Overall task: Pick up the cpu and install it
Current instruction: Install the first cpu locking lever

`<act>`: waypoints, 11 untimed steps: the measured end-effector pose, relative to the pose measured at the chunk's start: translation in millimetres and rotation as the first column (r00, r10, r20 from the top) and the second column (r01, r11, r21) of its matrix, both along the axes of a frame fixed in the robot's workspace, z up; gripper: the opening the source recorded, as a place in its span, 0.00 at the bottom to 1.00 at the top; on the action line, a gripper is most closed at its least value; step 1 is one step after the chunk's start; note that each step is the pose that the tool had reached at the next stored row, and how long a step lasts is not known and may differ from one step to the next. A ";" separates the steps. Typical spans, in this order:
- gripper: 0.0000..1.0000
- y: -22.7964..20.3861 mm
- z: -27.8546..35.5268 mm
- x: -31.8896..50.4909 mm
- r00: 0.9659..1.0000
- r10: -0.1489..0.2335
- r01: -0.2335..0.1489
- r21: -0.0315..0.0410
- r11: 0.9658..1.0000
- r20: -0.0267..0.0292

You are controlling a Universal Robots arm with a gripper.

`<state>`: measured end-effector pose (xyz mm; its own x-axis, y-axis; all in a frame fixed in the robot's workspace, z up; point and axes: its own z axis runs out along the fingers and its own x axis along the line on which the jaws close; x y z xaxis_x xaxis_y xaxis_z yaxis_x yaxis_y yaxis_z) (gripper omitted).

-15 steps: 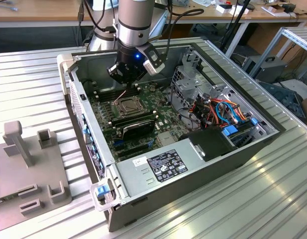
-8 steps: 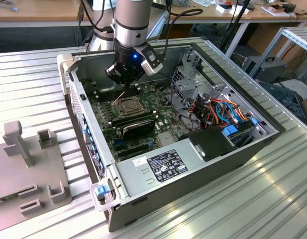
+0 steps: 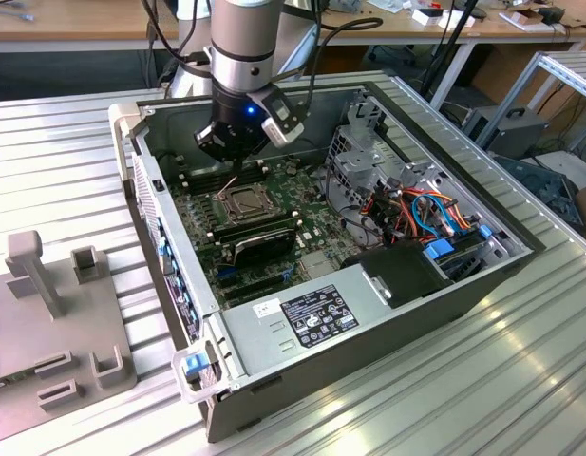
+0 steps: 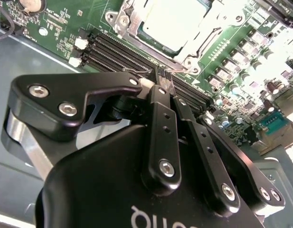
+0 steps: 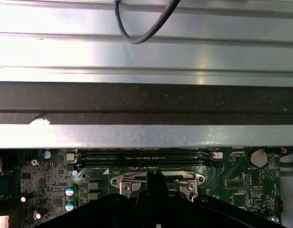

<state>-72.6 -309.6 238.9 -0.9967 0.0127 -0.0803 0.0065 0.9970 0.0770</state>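
1. Cpu lies flat in the socket on the green motherboard, silvery face up; being square, it has no long axis to tell
2. One cpu, one socket with one metal frame around it, and one gripper can be counted; in the exterior view the socket sits near the middle of the open computer case
3. The gripper's two black fingers are pressed together with nothing between them, their tips just above the socket's far edge, beside the dark memory slots
4. In the exterior view the gripper hangs inside the case, between its far wall and the socket
5. Around it: a black heatsink block, a power supply, a drive cage and coloured cables; a grey fixture rests on the table outside the case
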 end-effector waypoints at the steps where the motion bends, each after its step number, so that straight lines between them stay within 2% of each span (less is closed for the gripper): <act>1: 0.11 0.1 -0.3 -0.1 1.000 0.000 0.000 0.004 1.000 0.001; 6: 0.11 0.1 -1.1 -0.4 1.000 0.000 0.000 0.028 1.000 0.002; 7: 0.11 0.1 -1.2 -0.4 1.000 0.000 0.000 0.036 0.999 0.003; 8: 0.11 0.1 -1.2 -0.4 1.000 0.000 0.000 0.039 0.999 0.003; 9: 0.11 0.1 -1.2 -0.4 1.000 0.000 0.000 0.046 0.999 0.004; 10: 0.11 0.2 -1.3 -0.4 1.000 0.000 0.000 0.050 0.999 0.004; 11: 0.11 0.2 -1.5 -0.4 1.000 0.000 0.000 0.050 0.999 0.004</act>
